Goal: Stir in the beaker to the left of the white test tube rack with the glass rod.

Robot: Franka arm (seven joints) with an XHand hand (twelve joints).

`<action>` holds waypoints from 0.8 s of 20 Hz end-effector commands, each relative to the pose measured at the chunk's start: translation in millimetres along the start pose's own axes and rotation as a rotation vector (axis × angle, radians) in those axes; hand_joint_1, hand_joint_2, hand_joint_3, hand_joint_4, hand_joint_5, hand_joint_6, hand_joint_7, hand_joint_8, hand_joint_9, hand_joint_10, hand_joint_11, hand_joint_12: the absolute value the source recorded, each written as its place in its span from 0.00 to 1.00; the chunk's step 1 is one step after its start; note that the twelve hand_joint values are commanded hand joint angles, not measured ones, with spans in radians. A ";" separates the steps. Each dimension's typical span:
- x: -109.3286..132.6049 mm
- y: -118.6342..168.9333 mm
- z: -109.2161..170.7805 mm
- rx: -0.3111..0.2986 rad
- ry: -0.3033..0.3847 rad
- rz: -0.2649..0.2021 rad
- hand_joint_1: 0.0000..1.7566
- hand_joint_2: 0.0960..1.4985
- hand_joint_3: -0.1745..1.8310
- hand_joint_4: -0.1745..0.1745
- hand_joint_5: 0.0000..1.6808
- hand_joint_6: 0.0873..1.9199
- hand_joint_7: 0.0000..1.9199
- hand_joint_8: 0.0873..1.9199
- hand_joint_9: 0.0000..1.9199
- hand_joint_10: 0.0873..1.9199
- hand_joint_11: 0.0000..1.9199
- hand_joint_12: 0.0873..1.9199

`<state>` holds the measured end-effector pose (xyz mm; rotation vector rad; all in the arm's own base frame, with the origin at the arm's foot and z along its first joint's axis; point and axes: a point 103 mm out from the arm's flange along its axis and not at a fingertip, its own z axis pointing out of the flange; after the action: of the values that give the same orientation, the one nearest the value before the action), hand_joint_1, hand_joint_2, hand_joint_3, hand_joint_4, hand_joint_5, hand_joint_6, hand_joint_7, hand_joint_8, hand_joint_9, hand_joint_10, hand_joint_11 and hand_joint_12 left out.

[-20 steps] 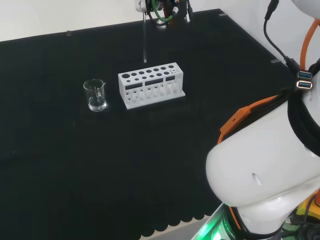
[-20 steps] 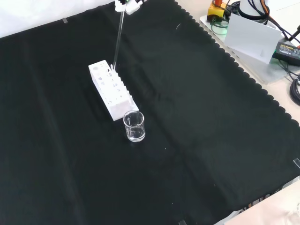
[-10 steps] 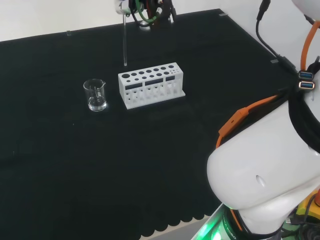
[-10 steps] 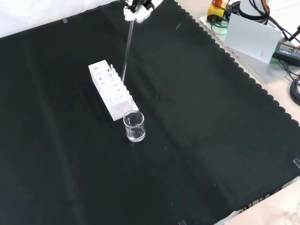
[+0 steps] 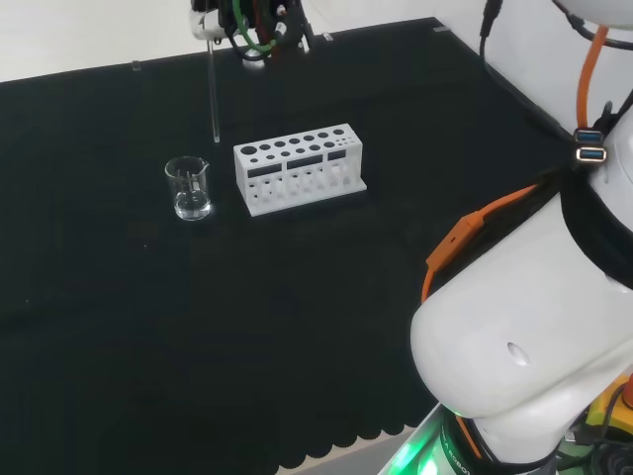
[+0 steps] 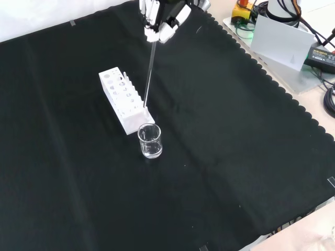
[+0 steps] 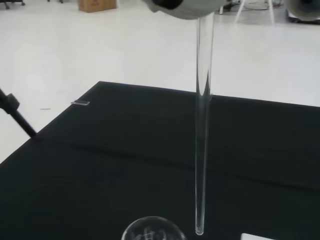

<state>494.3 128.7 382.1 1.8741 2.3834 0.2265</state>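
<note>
1. From the head view I see the hand (image 5: 212, 20) cut off by the top edge, so little of it is visible. In the front view the hand (image 6: 159, 21) is clearer: its fingers (image 6: 166, 32) are pinched round the top end of the glass rod (image 6: 148, 73).
2. The glass rod (image 5: 213, 94) is thin and clear. I can follow it against the black cloth (image 5: 198, 327) in the head view, and its lower tip hangs in the air above and just right of the beaker (image 5: 188, 188).
3. In the wrist view the rod (image 7: 202, 150) runs down from a blurred white part of the hand (image 7: 182, 7). Its tip sits beside the beaker rim (image 7: 152, 229), outside it; the beaker is cut off by the picture's edge.
4. The beaker (image 6: 149, 140) is clear glass (I cannot tell whether it holds liquid). It stands upright just beside the short end of the white test tube rack (image 6: 125, 100), apart from it.
5. The cloth (image 6: 235, 157) lies bare around beaker and rack on all sides. Its scalloped edge is well away from both.
6. Against one second ago: in the head view the rod has travelled left, from above the rack (image 5: 299, 168) to near the beaker. In the front view it has come nearer and lower. Beaker and rack have not moved.
</note>
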 end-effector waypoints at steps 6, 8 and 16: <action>32.9 31.4 25.0 0.036 0.011 -0.085 0.76 0.66 0.00 0.00 0.86 0.00 0.81 0.07 0.94 0.06 0.83 0.26; 35.9 34.6 28.4 0.036 0.017 -0.084 0.76 0.66 0.00 0.00 0.86 0.00 0.81 0.08 0.94 0.06 0.83 0.26; 38.5 42.7 45.1 0.066 0.031 -0.086 0.76 0.66 0.00 0.00 0.86 0.00 0.80 0.08 0.94 0.06 0.83 0.26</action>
<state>529.2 174.0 354.3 1.7988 2.4974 0.1915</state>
